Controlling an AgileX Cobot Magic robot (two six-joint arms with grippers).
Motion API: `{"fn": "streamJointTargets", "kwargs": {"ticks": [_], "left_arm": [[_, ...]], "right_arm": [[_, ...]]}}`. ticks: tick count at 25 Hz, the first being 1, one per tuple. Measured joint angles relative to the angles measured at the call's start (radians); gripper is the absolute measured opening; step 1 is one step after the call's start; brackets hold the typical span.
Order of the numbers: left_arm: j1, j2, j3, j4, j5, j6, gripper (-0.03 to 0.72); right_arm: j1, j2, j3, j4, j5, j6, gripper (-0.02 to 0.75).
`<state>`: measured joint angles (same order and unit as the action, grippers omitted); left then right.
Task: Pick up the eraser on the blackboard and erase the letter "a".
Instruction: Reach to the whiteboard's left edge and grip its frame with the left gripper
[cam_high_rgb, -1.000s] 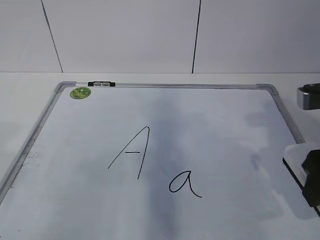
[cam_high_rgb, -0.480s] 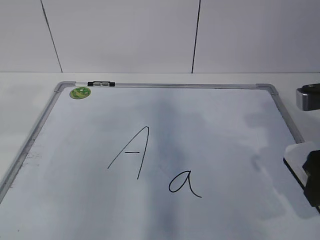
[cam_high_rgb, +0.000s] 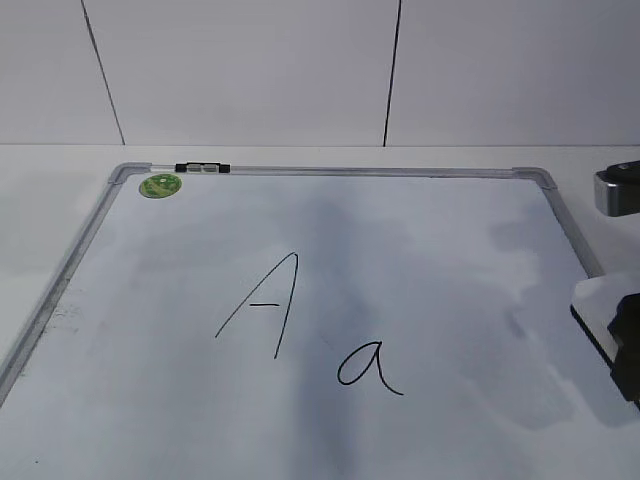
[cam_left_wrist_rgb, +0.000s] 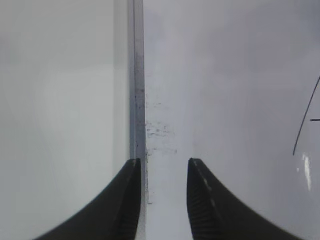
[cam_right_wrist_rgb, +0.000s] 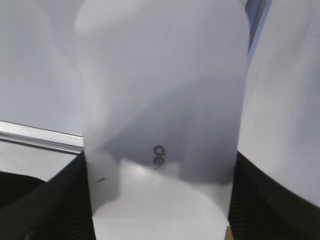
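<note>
The blackboard (cam_high_rgb: 450, 250) is a white dry-erase board with a grey frame, lying flat. The small letter "a" (cam_high_rgb: 370, 367) is written right of a capital "A" (cam_high_rgb: 262, 305). My right gripper (cam_high_rgb: 628, 345) is at the board's right edge, shut on the white eraser (cam_high_rgb: 598, 300). In the right wrist view the eraser (cam_right_wrist_rgb: 160, 100) fills the space between the black jaws (cam_right_wrist_rgb: 157, 200), over the board's frame (cam_right_wrist_rgb: 40, 136). My left gripper (cam_left_wrist_rgb: 162, 167) is open and empty over the board's left frame (cam_left_wrist_rgb: 136, 100). It is out of the exterior view.
A round green magnet (cam_high_rgb: 160, 185) sits in the board's far left corner, and a black clip (cam_high_rgb: 202, 168) on the far frame. A grey metallic part (cam_high_rgb: 618, 192) shows at the right edge. One stroke of the capital "A" (cam_left_wrist_rgb: 305, 120) shows in the left wrist view.
My right gripper with the eraser has shifted slightly up and toward the right edge of the exterior view. The letters are unchanged.
</note>
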<state>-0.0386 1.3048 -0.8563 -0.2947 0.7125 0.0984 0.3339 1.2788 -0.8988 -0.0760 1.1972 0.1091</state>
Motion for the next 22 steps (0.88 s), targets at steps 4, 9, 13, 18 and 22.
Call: {"fn": "streamJointTargets", "kwargs": {"ticks": [4, 9, 13, 18, 22], "left_arm": [[0.0, 0.066, -0.001, -0.002, -0.002, 0.0, 0.239], [0.0, 0.144, -0.01, -0.002, -0.004, 0.014, 0.239], [0.0, 0.223, -0.076, 0.009, 0.016, 0.018, 0.239], [0.0, 0.352, -0.224, 0.034, 0.115, 0.019, 0.239], [0.0, 0.447, -0.335, 0.047, 0.199, 0.019, 0.239]], "right_arm": [[0.0, 0.0, 0.0, 0.027, -0.041, 0.0, 0.561], [0.0, 0.0, 0.0, 0.061, -0.08, 0.0, 0.561], [0.0, 0.0, 0.0, 0.063, -0.084, 0.0, 0.561], [0.0, 0.0, 0.0, 0.067, -0.086, 0.002, 0.561], [0.0, 0.0, 0.0, 0.069, -0.087, 0.002, 0.561]]}}
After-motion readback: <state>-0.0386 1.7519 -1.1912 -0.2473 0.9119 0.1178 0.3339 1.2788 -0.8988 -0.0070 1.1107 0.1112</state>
